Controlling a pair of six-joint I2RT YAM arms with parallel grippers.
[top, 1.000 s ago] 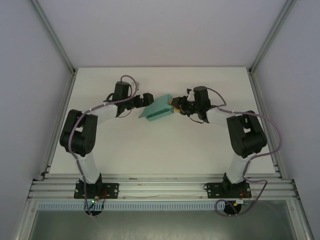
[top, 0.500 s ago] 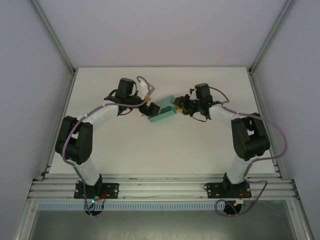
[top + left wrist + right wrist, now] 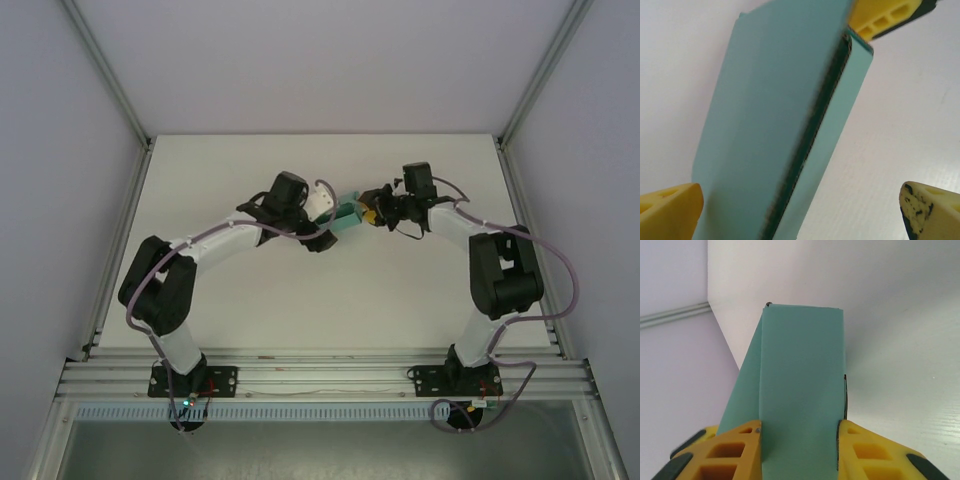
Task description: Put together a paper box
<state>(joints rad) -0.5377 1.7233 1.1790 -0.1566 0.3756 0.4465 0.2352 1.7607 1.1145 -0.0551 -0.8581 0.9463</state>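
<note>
Right claw (image 3: pixel 799 442) is clamped on one end of the box (image 3: pixel 802 370), with a yellow finger pressed on each side. Teal and partly folded, the box sits over the far middle of the table (image 3: pixel 300 300), between the two arms. Left claw (image 3: pixel 800 212) stands wide apart around the box's other end, one finger just beside the card, the other well clear.

Paper box (image 3: pixel 770 125): thin teal card, matt, smooth faces (cut edge looks dark and fibrous). Right gripper (image 3: pixel 799 424) fingers (image 3: pixel 730 452): yellow moulded plastic, satin. Left gripper (image 3: pixel 800 200) fingers (image 3: pixel 932 210): same plastic, scuffed black at the tip. Table (image 3: pixel 910 120): white, matt, faintly grained. Frame rails (image 3: pixel 320 378): dull bare metal.
</note>
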